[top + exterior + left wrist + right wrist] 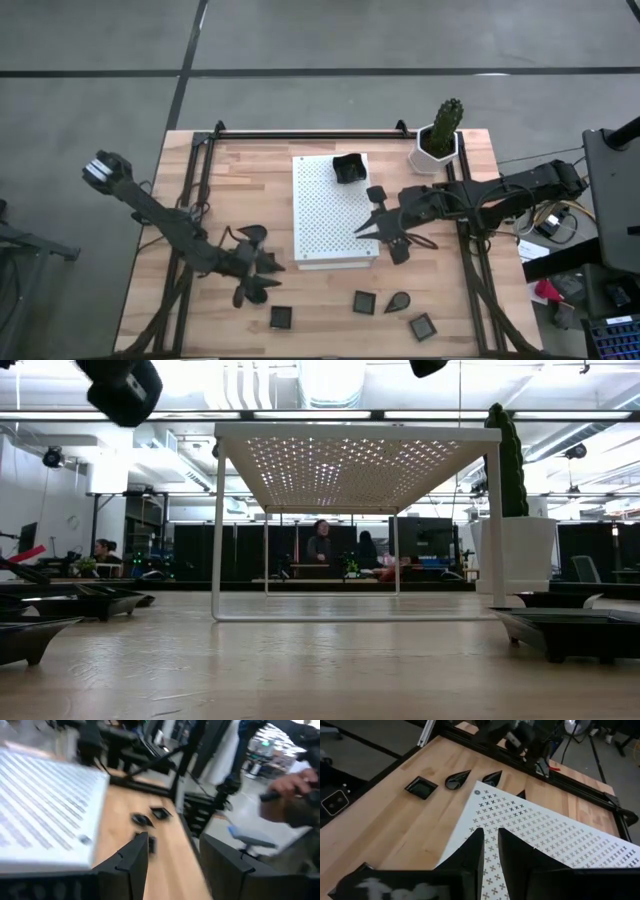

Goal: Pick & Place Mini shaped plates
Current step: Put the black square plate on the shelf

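Observation:
Several tiny dark plates lie on the wooden table. A square one (281, 317), another square (364, 302), a teardrop (397, 299) and a square (422, 325) sit along the near edge. One plate (348, 168) rests on the white perforated board (335, 210). My left gripper (268, 265) (174, 837) is open beside the board's near-left corner, among leaf-shaped plates (250, 235). My right gripper (362, 231) (490, 832) hovers over the board's near-right part, open by a narrow gap and empty.
A cactus (447, 118) in a white hexagonal pot (437, 148) stands at the far right corner. Black rails (190, 215) run along both table sides. The board (350, 460) stands raised on thin legs. A person's hand (285, 795) shows beyond the table's near side.

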You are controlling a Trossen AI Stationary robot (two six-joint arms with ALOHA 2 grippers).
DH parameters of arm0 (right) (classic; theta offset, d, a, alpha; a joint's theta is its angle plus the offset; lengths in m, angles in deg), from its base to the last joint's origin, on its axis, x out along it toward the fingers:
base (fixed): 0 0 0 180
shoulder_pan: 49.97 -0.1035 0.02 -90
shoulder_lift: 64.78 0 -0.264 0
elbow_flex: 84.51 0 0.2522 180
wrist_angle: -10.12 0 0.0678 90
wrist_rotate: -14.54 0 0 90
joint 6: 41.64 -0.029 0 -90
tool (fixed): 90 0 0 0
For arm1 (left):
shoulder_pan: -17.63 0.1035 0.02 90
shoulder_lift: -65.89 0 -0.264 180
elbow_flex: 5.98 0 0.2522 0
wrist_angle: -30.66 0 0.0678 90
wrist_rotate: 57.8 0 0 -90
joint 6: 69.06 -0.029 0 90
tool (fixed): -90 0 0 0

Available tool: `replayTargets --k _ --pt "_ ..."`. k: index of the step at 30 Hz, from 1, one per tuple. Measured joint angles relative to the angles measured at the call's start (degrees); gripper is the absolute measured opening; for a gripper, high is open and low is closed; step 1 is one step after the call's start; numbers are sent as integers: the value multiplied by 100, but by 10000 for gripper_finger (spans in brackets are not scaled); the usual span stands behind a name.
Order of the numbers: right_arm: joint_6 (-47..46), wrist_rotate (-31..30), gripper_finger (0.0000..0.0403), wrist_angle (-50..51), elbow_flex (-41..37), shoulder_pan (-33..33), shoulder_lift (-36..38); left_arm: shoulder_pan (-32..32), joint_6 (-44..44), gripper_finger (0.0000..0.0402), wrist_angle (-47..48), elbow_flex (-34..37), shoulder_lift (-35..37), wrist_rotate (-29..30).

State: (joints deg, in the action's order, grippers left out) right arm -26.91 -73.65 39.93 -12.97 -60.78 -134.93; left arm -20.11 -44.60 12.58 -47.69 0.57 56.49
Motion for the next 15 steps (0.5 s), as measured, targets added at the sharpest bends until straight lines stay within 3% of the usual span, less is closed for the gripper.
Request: replayTargets --k 4,15 --pt "-93 -2 52 0 0 -7 -2 -60 552 170 244 0 -96 -481" --pt "-312 15 52 4 -16 -9 -4 -468 2102 170 328 0 -780 -741"
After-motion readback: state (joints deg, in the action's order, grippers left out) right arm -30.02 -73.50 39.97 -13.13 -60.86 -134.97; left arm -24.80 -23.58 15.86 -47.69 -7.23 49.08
